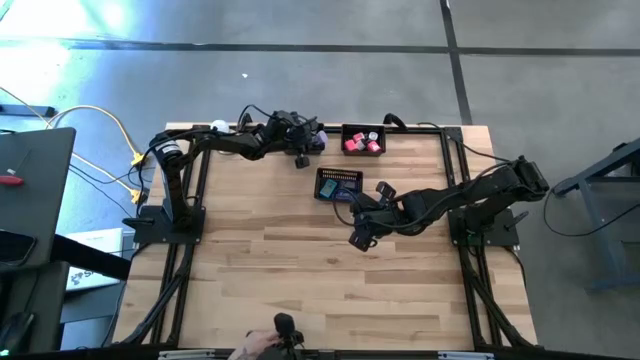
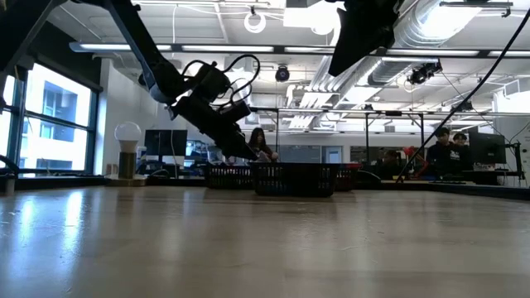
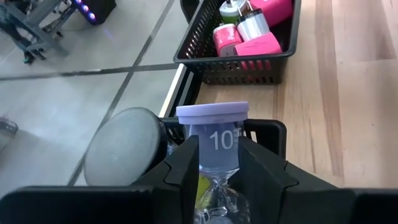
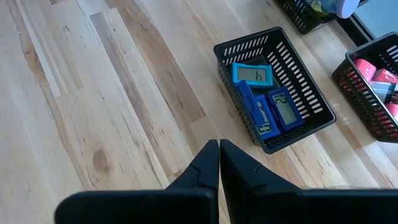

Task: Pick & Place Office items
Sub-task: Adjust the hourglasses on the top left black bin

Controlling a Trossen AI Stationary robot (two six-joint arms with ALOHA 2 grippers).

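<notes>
My left gripper [image 3: 217, 180] is at the table's far edge [image 1: 302, 152], shut on a sand timer with a lavender end cap [image 3: 212, 112] marked "10". The right gripper [image 4: 219, 155] is shut and empty. It hovers over bare wood [image 1: 362, 238], on the near side of a black mesh tray [image 4: 273, 87] that holds blue digital timers [image 4: 254, 74]. Another mesh tray [image 3: 205, 62] at the far edge holds pink and white pieces [image 3: 258, 45]. In the low view the left gripper [image 2: 240, 142] hangs just above the trays [image 2: 281, 176]. My left gripper pinches the sand timer between its two fingers [image 3: 186, 165] on the clear glass body [image 3: 217, 149], just below the lavender cap. The cap sticks out past the fingertips. The timer's lower end is hidden between the fingers, so whether it rests on anything does not show.
A grey round pad [image 3: 124, 146] sits beside the held timer at the table's far edge. A third tray [image 4: 305, 15] shows in the right wrist view. A white ball lamp [image 2: 127, 132] stands at the far left. Open wood [image 1: 300, 270] fills the table's near half.
</notes>
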